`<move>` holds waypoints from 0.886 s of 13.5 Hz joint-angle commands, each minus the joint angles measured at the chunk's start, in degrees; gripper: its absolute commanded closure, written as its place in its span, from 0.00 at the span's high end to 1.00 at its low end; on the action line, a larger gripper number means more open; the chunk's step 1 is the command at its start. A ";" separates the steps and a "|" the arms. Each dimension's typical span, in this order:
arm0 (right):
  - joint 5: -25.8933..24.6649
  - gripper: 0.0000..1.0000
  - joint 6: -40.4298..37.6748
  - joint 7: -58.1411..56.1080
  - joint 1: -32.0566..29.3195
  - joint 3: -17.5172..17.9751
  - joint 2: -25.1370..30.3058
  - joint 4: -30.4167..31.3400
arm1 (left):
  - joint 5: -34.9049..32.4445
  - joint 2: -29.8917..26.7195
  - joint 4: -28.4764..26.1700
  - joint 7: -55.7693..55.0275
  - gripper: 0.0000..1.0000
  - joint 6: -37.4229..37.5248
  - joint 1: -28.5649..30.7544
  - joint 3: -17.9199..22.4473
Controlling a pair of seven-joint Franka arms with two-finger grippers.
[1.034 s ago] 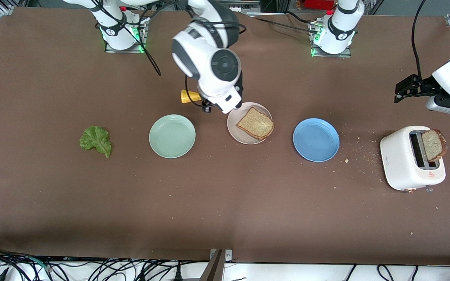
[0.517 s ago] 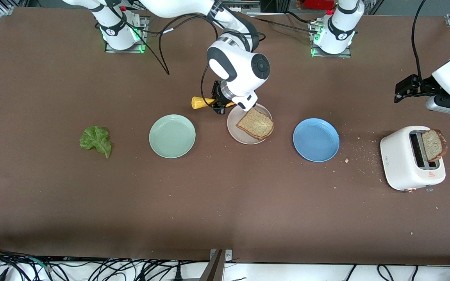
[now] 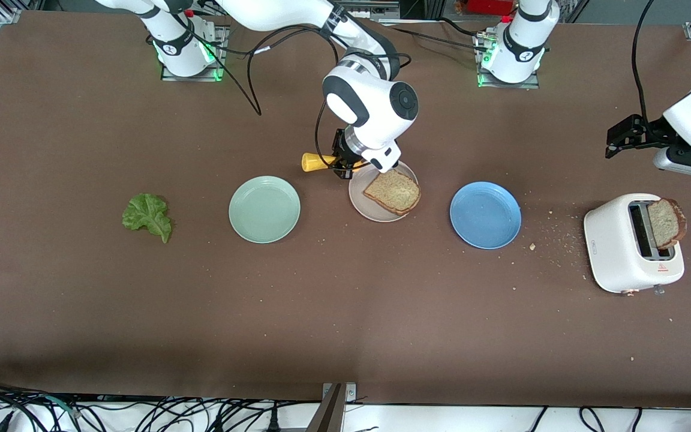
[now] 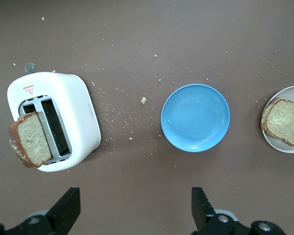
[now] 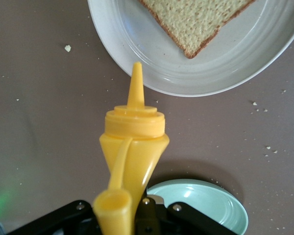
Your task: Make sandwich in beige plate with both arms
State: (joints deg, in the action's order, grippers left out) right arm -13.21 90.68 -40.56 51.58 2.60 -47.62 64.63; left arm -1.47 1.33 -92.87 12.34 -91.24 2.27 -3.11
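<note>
With our right gripper (image 3: 345,166) clamped on the yellow squeeze bottle (image 5: 130,147), we carry its nozzle toward the toast slice (image 3: 392,191) on the beige plate (image 3: 358,195) before squeezing, while our left gripper (image 4: 132,210) waits spread wide above the toaster (image 3: 624,246).

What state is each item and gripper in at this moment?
Right gripper: shut on the yellow squeeze bottle, cap off, nozzle at the beige plate rim.
Left gripper: open, waiting above the table near the toaster.
Toast slice: flat on the beige plate.
Second slice: popped up, leaning.
Lettuce: on the table.
Mint plate, blue plate: empty.
</note>
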 commanded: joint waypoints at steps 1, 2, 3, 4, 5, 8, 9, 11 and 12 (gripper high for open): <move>3.51 0.00 -0.59 0.48 -0.95 -0.40 0.41 -2.14 | 0.77 0.60 1.47 -0.13 1.00 1.15 -0.43 0.39; 6.50 0.00 -0.59 -0.04 -2.09 -0.75 1.20 -2.14 | 0.77 0.51 1.47 -0.13 1.00 1.15 -0.43 0.39; 9.57 0.00 -0.50 -0.48 -4.62 -0.32 2.08 -2.14 | 0.77 0.51 1.47 -0.13 1.00 1.15 -0.43 0.39; 13.26 0.00 -0.42 -2.57 -7.17 -0.14 2.70 -2.14 | 0.77 0.51 1.47 -0.13 1.00 1.15 -0.43 0.39; 18.52 0.00 -0.41 -6.94 -9.90 -0.14 3.23 -2.14 | 0.77 0.60 1.47 -0.13 1.00 1.15 -0.43 0.39; 36.27 0.00 -0.94 -18.03 -20.70 -0.14 4.80 -2.14 | 0.77 0.60 1.47 -0.13 1.00 1.15 -0.43 0.39; 41.80 0.00 -1.12 -22.06 -24.13 -0.14 4.90 -2.05 | 0.77 0.51 1.47 -0.13 1.00 1.24 -0.43 0.39; 54.28 0.00 -1.90 -31.20 -30.20 -0.23 4.55 -1.79 | 0.77 0.51 1.47 -0.13 1.00 1.24 -0.43 0.39; 58.26 0.00 -3.30 -34.81 -32.75 -0.23 3.85 -1.70 | 0.77 0.51 1.47 -0.13 1.00 1.24 -0.43 0.39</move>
State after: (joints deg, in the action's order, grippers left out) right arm 37.48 89.40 -69.19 22.90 1.28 -43.59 62.49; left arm -1.47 1.33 -92.87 12.34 -91.22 2.26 -3.12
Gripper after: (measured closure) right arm 0.925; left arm 0.000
